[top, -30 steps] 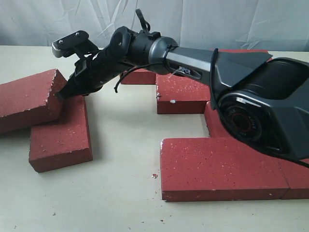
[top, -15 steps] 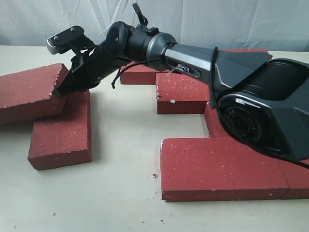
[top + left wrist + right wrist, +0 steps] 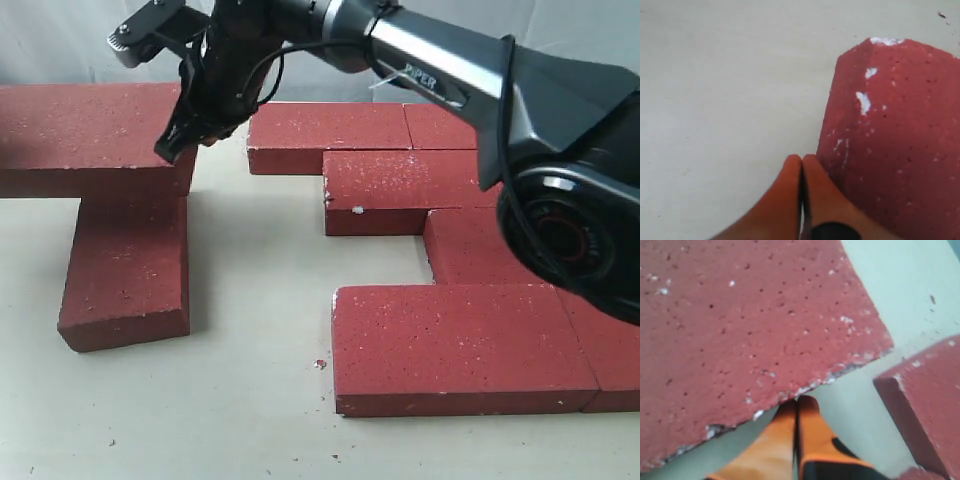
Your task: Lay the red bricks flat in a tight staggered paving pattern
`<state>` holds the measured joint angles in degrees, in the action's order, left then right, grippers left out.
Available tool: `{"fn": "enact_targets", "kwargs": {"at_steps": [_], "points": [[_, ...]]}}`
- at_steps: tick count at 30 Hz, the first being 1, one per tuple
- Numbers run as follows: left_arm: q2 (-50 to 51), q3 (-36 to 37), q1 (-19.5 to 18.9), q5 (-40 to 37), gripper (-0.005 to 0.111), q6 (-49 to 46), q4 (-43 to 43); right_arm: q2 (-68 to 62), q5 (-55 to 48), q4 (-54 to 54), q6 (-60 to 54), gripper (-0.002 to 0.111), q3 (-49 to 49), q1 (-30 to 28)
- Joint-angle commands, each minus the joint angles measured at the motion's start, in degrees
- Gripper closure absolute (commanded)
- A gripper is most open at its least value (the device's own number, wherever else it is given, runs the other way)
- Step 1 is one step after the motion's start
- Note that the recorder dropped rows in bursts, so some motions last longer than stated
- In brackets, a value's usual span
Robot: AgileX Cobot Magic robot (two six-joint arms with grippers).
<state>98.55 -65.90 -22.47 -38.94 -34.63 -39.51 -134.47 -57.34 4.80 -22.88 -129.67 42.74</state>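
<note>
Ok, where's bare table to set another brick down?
Bare table lies between the left lengthwise brick and the stepped bricks on the right, plus the strip before the front brick. Crowded: the right side, and around the right gripper at the far-left brick.

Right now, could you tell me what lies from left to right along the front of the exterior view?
In order: left brick → table → wide front brick → edge brick.

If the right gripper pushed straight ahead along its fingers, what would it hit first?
Most likely the chipped edge of the upper left brick, right at the tip of the shut right gripper; depth is unclear.
</note>
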Motion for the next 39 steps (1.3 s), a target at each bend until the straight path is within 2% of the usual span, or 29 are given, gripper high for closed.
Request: {"fn": "enact_targets", "kwargs": {"at_steps": [1,5,12,17,25,31,37,39], "points": [[-0.5,0.8,5.9,-0.7,0.107,-1.6,-2.2,3.6,-6.0,-1.9,3.0,0.109,-0.5,-2.7],[-0.5,0.8,12.5,-0.5,0.107,-2.7,-2.2,5.6,-12.6,-1.9,3.0,0.109,-0.3,-6.7],[-0.5,0.8,22.9,6.3,0.107,-2.7,-3.2,8.6,-12.6,1.9,3.5,0.109,2.6,-14.8],[0.3,0.4,30.0,13.0,0.107,-2.7,-3.6,12.8,-12.6,1.7,3.1,0.109,14.8,-18.9],[6.6,-0.8,41.3,21.9,0.107,-3.1,-3.6,19.9,-0.8,1.5,1.9,0.109,32.9,-25.7],[11.0,-2.6,45.6,22.7,0.107,-3.0,-3.7,20.1,4.6,0.2,1.9,0.109,38.9,-29.9],[12.2,-3.1,46.1,27.4,0.107,-3.0,-3.4,20.0,5.3,-1.3,2.2,0.109,40.3,-33.5],[12.2,-3.1,46.1,26.8,0.107,-2.9,1.3,20.0,4.1,-1.7,2.5,0.109,40.3,-35.1]]}}
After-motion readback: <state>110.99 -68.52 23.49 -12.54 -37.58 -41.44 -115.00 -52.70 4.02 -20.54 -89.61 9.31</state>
